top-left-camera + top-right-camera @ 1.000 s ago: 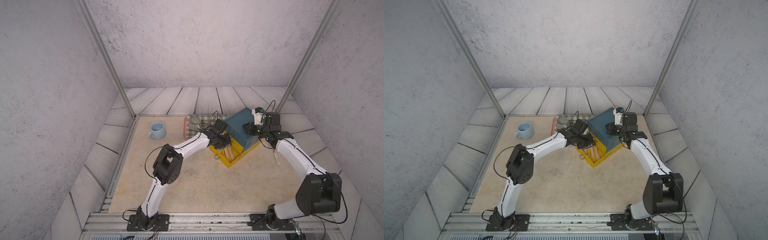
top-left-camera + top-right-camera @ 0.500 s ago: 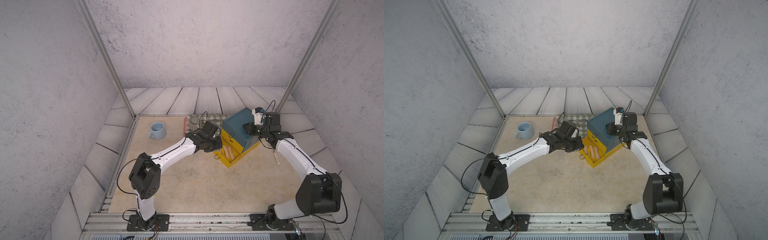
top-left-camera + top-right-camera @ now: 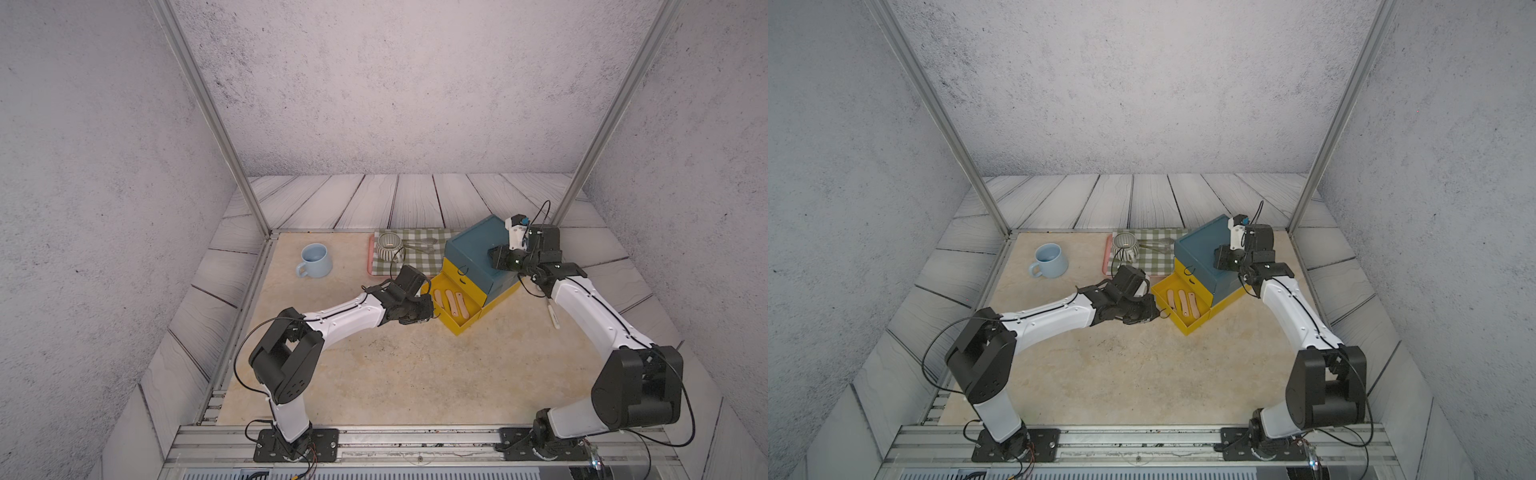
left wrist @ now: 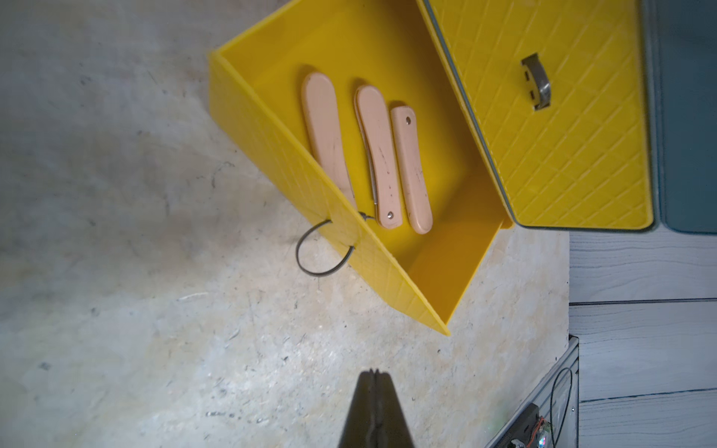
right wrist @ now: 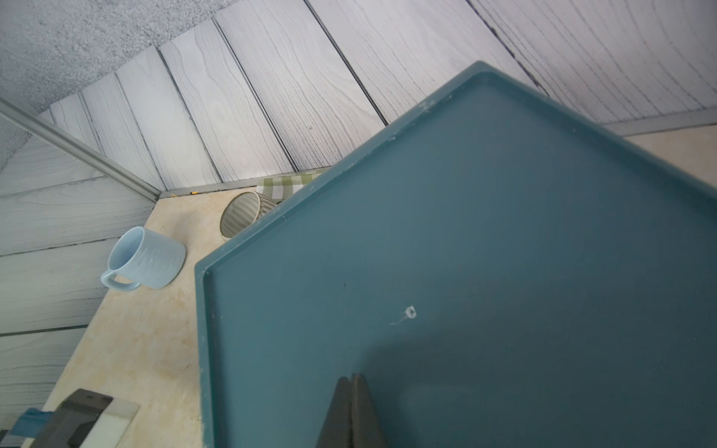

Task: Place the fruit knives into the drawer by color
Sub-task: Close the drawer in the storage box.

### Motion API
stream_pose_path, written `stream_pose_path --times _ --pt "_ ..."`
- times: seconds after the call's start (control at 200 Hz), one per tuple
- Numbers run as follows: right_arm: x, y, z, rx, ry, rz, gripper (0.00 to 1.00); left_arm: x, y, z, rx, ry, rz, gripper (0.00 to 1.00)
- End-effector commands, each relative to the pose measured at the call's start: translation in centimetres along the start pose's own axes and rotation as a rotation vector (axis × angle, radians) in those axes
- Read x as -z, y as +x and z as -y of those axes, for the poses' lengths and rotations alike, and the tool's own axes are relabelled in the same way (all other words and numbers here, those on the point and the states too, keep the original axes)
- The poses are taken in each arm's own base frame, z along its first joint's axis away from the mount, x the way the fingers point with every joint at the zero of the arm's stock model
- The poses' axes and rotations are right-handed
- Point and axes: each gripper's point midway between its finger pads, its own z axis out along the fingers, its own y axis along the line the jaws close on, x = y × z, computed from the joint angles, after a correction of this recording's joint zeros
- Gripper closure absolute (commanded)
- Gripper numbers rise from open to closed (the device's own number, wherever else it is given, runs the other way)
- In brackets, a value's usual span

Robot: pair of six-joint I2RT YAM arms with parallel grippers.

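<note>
Inside the pulled-out yellow drawer (image 4: pixel 438 248), three salmon-pink fruit knives (image 4: pixel 374 155) lie side by side; left gripper (image 4: pixel 374 384) closed, empty, near it; right gripper (image 5: pixel 353 384) closed, empty, over the drawer chest (image 5: pixel 465 232).

The front wall of the pulled-out drawer (image 4: pixel 271 155) hides one end of a salmon knife (image 4: pixel 322 124) in the left wrist view, whose edge crops the left pincer (image 4: pixel 374 378). In the right wrist view the drawer chest (image 5: pixel 465 252) covers part of the striped cup (image 5: pixel 240 217).

Beyond the black left fingers (image 4: pixel 362 411), three salmon-pink fruit knives (image 4: pixel 374 155) are lying in a yellow diamond-embossed drawer (image 4: pixel 271 147), while a dark teal chest top (image 5: pixel 465 232) is showing under the right fingers (image 5: pixel 341 419).
</note>
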Motion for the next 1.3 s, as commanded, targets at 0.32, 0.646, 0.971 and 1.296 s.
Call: stream_pose_path --times 0.32,0.646,0.971,1.296 --pt "0.9 19.6 6.7 -0.189 0.287 -0.685 1.0 -3.8 -0.6 -0.6 0.02 0.014 -0.036 1.0" --pt "0.8 19.9 6.8 -0.193 0.289 -0.694 1.0 -5.9 -1.3 -0.1 0.033 0.04 -0.051 1.0" --pt "0.7 20.0 6.8 -0.193 0.283 -0.697 1.0 -7.6 -2.6 1.1 0.041 0.069 -0.049 1.0" --pt "0.6 20.2 6.9 -0.195 0.284 -0.704 1.0 -9.3 -4.4 2.8 0.058 0.117 -0.029 1.0"
